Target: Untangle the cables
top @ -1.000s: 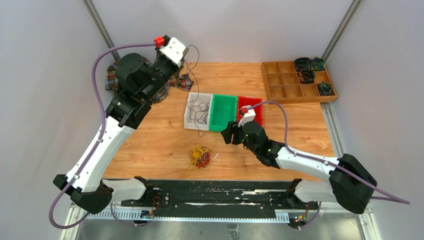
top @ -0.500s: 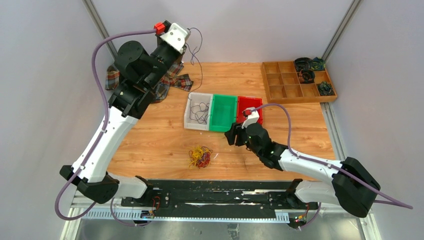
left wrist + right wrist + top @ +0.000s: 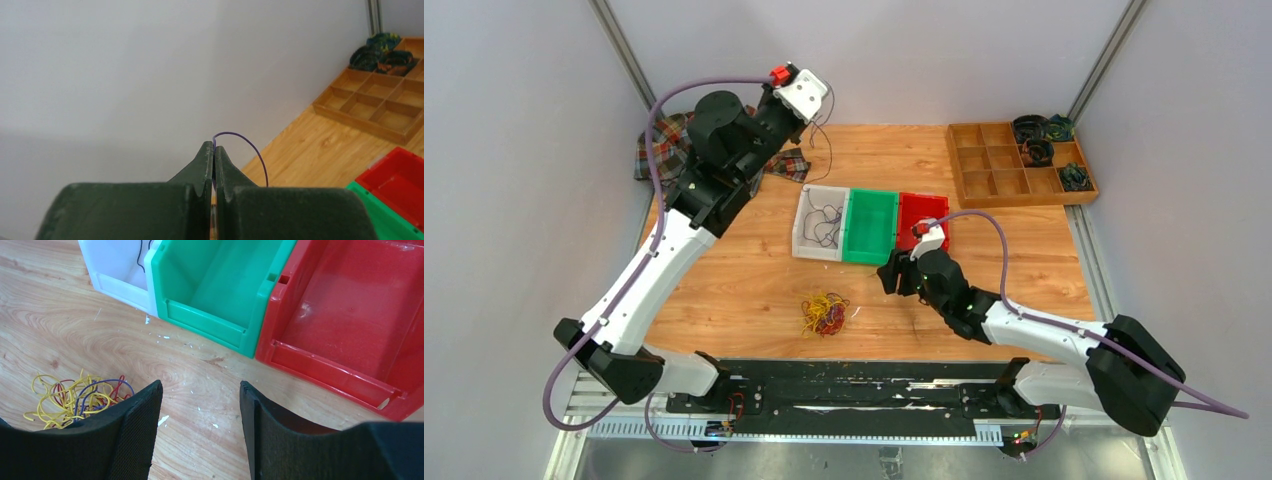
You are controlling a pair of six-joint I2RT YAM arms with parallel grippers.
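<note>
Wood tabletop (image 3: 754, 270) boxed in by plain grey walls, that's what's being worked on. The left gripper (image 3: 214, 150) is being held clamped fully shut, high above everything, with a thin purple cable (image 3: 250, 147) being pinched right at its tips. The free length is being left to arc out ahead of the fingers and hang down below the gripper, toward the white bin (image 3: 809, 195). Whether the lower end is already lying in there can't be told.

The right gripper (image 3: 200, 390) is being parked low over the wood, jaws spread wide and nothing in them. The tangle (image 3: 75, 400) of yellow, red and purple cables is lying just off its left finger. The green bin (image 3: 200, 322) and red bin (image 3: 325, 367) are sitting straight ahead of it, both looking bare.

Looks like the freed strand is being carried to a bin. It should probably be lowered first, so the slack is being piled inside the walls before the jaws are opened. Released from up there, it'd likely get draped over a rim.

The plaid cloth (image 3: 664, 140) below and behind the left gripper could get snagged. The wooden tray (image 3: 1014, 200) is well off to the side, so nothing's being blocked there.
</note>
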